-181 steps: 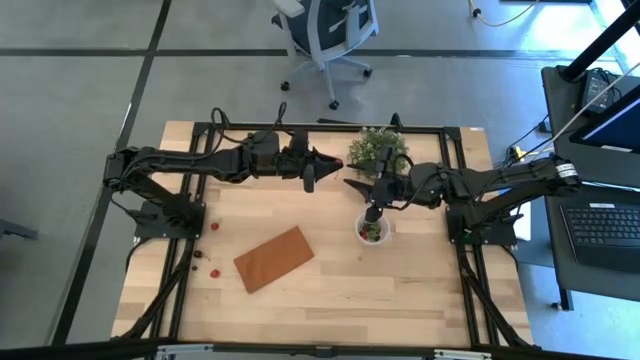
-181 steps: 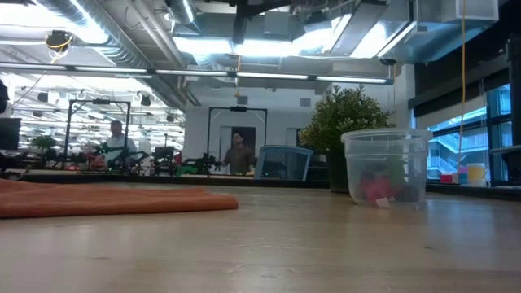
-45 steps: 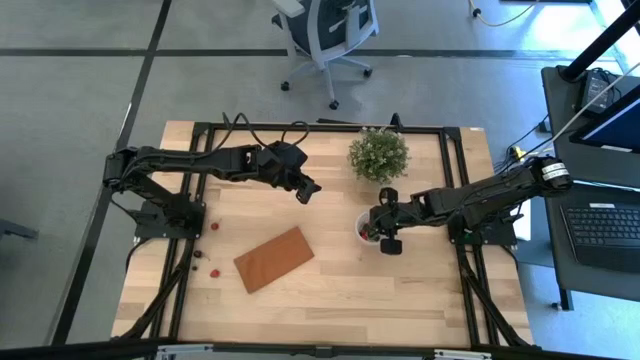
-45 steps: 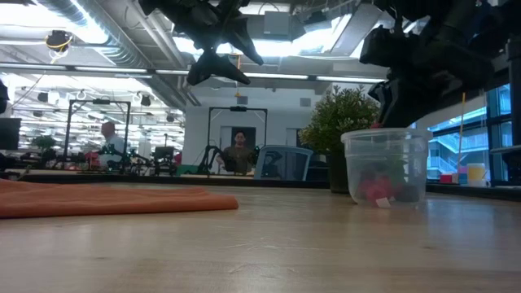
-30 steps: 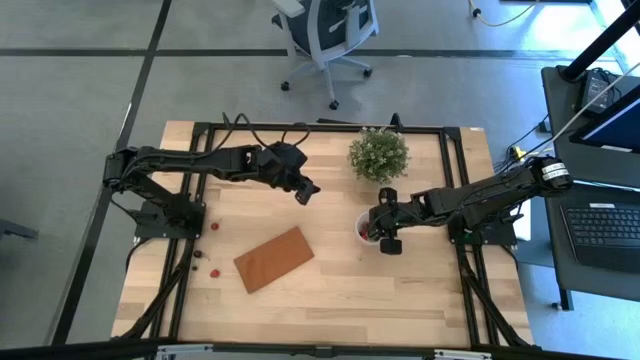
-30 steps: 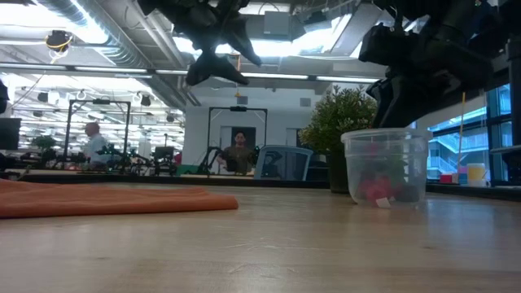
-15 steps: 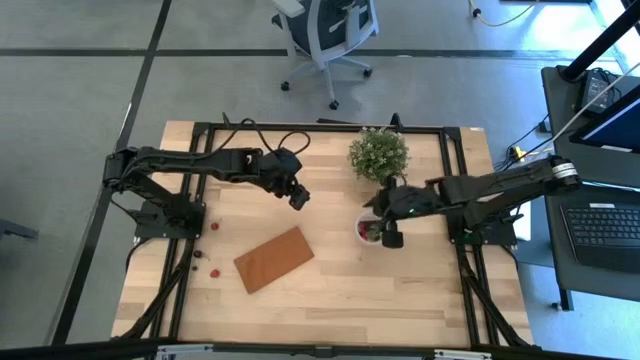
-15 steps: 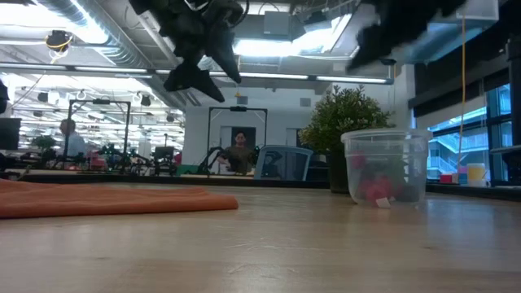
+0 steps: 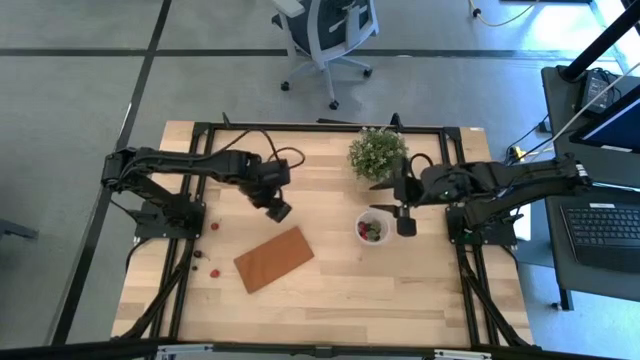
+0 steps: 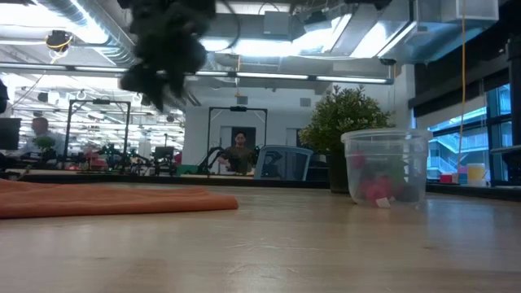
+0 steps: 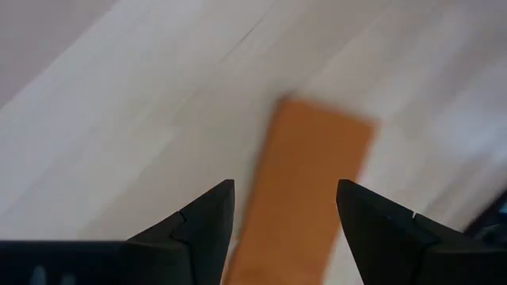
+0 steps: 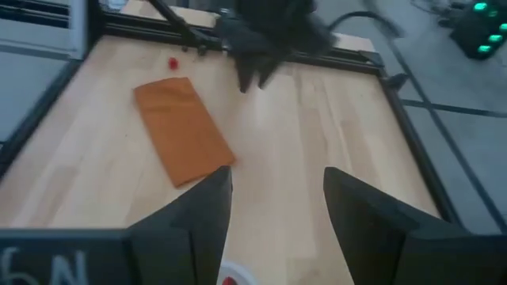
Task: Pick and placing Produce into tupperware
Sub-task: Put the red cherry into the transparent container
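Observation:
The tupperware (image 9: 373, 229), a small clear cup (image 10: 387, 167), stands on the table right of centre with red produce (image 10: 374, 190) in it. Three loose red pieces (image 9: 213, 226) lie near the left edge. My left gripper (image 9: 278, 210) hangs open above the table, just beyond the brown board's far end, pointing steeply down; its wrist view shows the board (image 11: 309, 190) past its empty fingers (image 11: 285, 190). My right gripper (image 9: 398, 208) is open and empty, high above the table just right of the cup; in its wrist view only the cup's rim (image 12: 230, 277) shows below the fingers.
The brown board (image 9: 273, 258) lies flat near the table's middle. A green potted plant (image 9: 378, 153) stands at the far edge, close behind the cup. A black frame (image 9: 300, 127) runs round the table. An office chair (image 9: 325, 35) stands beyond.
My left gripper has gone down and toward the table's near left, toward the board, and has tipped from slanting to pointing steeply down. My right gripper has risen from the cup's rim, out of the low view's top, and drawn a little toward the right edge.

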You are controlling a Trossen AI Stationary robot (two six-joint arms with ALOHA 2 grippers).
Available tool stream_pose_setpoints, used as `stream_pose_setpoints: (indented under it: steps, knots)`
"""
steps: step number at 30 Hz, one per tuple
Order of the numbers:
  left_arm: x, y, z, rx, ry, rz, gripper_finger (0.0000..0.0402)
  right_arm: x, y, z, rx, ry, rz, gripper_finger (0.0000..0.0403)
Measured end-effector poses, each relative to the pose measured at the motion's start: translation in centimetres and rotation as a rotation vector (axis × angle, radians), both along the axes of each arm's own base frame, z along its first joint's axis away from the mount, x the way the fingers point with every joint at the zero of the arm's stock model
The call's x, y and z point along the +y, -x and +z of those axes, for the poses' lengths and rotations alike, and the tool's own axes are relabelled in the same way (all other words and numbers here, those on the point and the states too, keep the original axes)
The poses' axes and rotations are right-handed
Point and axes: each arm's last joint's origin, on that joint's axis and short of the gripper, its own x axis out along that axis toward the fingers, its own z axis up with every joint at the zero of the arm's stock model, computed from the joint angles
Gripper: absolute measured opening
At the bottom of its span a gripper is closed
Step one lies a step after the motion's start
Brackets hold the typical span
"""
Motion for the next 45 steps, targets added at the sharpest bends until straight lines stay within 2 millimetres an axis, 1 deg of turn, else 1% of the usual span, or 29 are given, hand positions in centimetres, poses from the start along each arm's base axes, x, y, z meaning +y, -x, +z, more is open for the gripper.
stream_pose_setpoints:
  steps: [4, 7, 10, 12, 17, 24, 28, 32, 41, 45]
  knots:
    - [-0.6, 1.7, -0.4, 0.191, 0.007, -0.015, 0.0213, -0.2, -0.3, -0.2, 0.005, 0.035, -0.071, 0.0202]
    - [-0.6, 2.8, -0.5, 0.308, -0.004, -0.008, 0.0213, -0.6, -0.7, -0.4, 0.004, 0.019, -0.128, 0.0202]
    - [-0.3, 3.6, -0.6, 0.398, -0.044, 0.08, 0.0213, -1.0, -1.3, -0.6, -0.01, 0.006, -0.155, 0.0202]
    - [0.0, 4.0, -1.1, 0.435, -0.043, 0.133, 0.0213, -1.1, -1.8, -0.7, -0.018, 0.003, -0.164, 0.0202]
    - [0.7, 5.4, -3.4, 0.534, -0.028, 0.149, 0.0213, -1.3, -2.8, -0.8, -0.052, -0.005, -0.176, 0.0202]
    - [1.3, 8.2, -7.0, 0.687, 0.038, 0.184, 0.0213, -1.2, -4.0, -1.3, -0.06, -0.005, -0.174, 0.0202]
    - [1.3, 9.0, -8.4, 0.698, 0.067, 0.197, 0.0213, -1.3, -4.6, -1.8, -0.052, -0.004, -0.179, 0.0202]
    - [1.1, 9.0, -9.4, 0.655, 0.089, 0.193, 0.0213, -1.5, -5.0, -2.0, -0.052, -0.004, -0.189, 0.0202]
    - [0.9, 9.6, -10.3, 0.675, 0.084, 0.216, 0.0213, -1.6, -5.4, -2.5, -0.032, -0.001, -0.196, 0.0202]
    - [0.9, 9.6, -10.6, 0.66, 0.081, 0.219, 0.0199, -1.6, -5.4, -2.5, -0.032, 0.0, -0.195, 0.0202]
